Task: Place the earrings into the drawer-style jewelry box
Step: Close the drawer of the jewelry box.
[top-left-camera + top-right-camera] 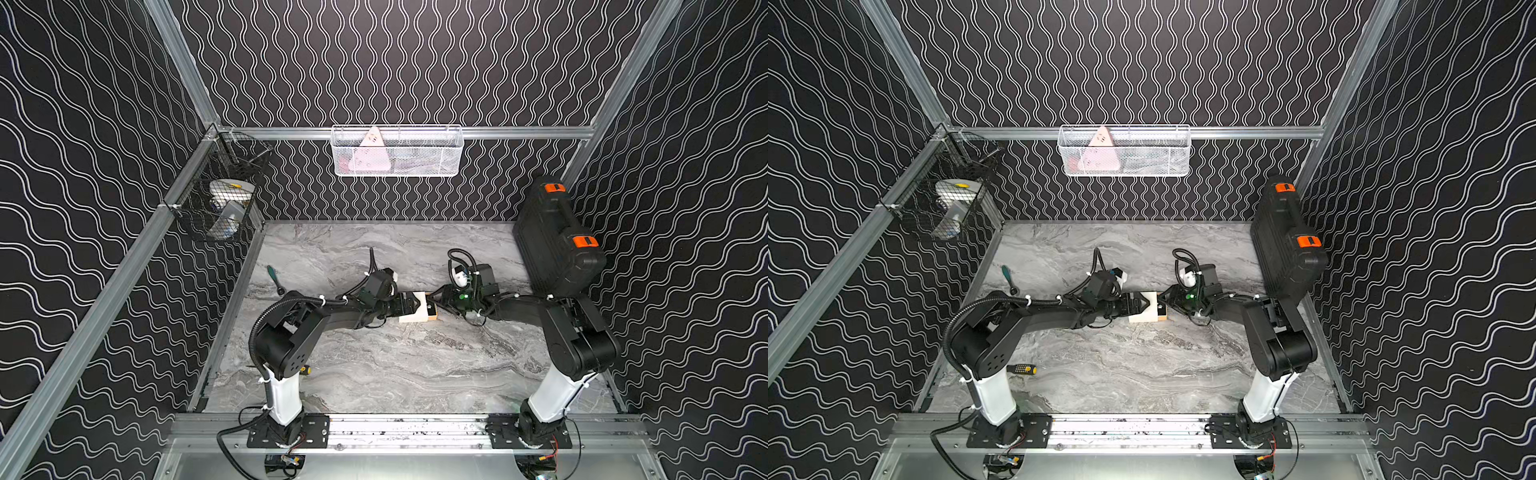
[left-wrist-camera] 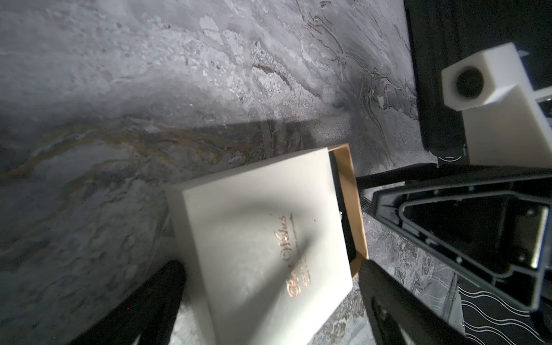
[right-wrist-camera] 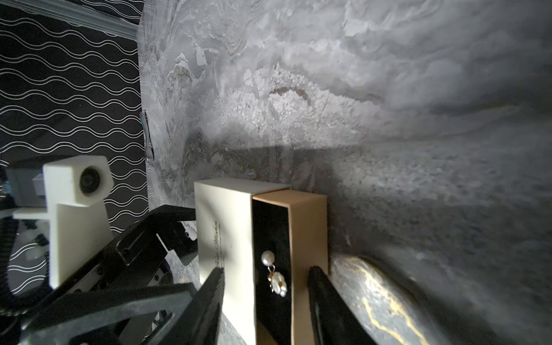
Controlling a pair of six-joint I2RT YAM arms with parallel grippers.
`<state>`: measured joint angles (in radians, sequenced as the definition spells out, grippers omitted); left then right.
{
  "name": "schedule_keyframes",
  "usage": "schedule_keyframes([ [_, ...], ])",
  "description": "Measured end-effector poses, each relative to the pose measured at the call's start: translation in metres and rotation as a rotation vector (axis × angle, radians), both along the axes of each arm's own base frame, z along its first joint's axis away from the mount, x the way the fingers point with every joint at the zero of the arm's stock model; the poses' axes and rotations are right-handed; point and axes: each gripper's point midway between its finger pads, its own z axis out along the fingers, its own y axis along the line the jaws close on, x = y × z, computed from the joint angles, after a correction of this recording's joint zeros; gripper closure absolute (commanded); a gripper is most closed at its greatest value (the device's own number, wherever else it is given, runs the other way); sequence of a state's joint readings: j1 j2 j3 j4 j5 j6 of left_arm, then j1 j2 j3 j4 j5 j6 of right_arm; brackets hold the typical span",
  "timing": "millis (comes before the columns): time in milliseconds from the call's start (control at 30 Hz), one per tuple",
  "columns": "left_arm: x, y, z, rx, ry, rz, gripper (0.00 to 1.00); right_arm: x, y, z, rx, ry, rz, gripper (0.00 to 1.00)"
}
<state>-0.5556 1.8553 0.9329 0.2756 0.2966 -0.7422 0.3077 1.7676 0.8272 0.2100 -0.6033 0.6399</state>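
Nearest the mounting rail, a yellow-and-black screwdriver (image 1: 1022, 369) lies on the marble tabletop (image 1: 374, 374) beside the left arm's base, well apart from the work area. At mid-table, the drawer-style jewelry box (image 1: 413, 309) sits between the arms, its tan tray (image 3: 307, 227) drawn partway out of the white sleeve (image 2: 254, 224) toward the right arm. The left gripper (image 2: 267, 267) straddles the sleeve with jaws spread wide; contact with the sleeve walls cannot be confirmed. The right gripper (image 3: 265, 270) hovers at the exposed tray, jaws apart and clamped on nothing, one finger over the sleeve edge and the other just beside the tray's end wall. A pearl drop earring (image 3: 276, 279) lies on the black lining between those fingers (whether a second one lies deeper inside cannot be told). Placement appears largely done; closing the drawer is probably what is left. Hazards: if the tray is pushed while the sleeve is unbraced, the whole box will likely slide instead of closing. The earring lies near the sleeve mouth, so the sleeve edge could snag it, and a descending finger could flick it out. Farther back, a green-handled tool (image 1: 272, 275) lies clear. The black case with orange latches (image 1: 557, 241) leans just behind the right arm, and a careless retreat could knock it. The wire baskets (image 1: 397, 151) on the back and left rails pose no risk.
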Motion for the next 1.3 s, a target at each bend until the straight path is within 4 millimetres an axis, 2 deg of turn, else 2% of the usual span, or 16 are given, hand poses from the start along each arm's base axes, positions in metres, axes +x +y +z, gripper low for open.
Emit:
schedule_keyframes([
  [533, 0.000, -0.011, 0.000, -0.028, -0.005, -0.018, 0.05, 0.000, 0.011, -0.003, 0.025, 0.001, 0.009, 0.53],
  [833, 0.000, -0.005, 0.003, 0.011, 0.003, -0.001, 0.01, 0.000, 0.011, 0.000, 0.021, -0.003, 0.009, 0.51],
  [967, 0.008, 0.014, 0.015, 0.087, -0.036, 0.040, 0.01, 0.004, 0.001, 0.012, -0.008, -0.037, -0.012, 0.48],
  [1100, 0.024, 0.046, 0.037, 0.199, -0.118, 0.117, 0.01, 0.011, -0.021, 0.029, -0.065, -0.088, -0.066, 0.46],
  [1200, 0.034, 0.083, 0.063, 0.310, -0.221, 0.207, 0.01, 0.018, -0.047, 0.047, -0.127, -0.147, -0.125, 0.41],
  [1300, 0.035, 0.127, 0.091, 0.451, -0.352, 0.308, 0.01, 0.023, -0.077, 0.067, -0.215, -0.217, -0.204, 0.33],
])
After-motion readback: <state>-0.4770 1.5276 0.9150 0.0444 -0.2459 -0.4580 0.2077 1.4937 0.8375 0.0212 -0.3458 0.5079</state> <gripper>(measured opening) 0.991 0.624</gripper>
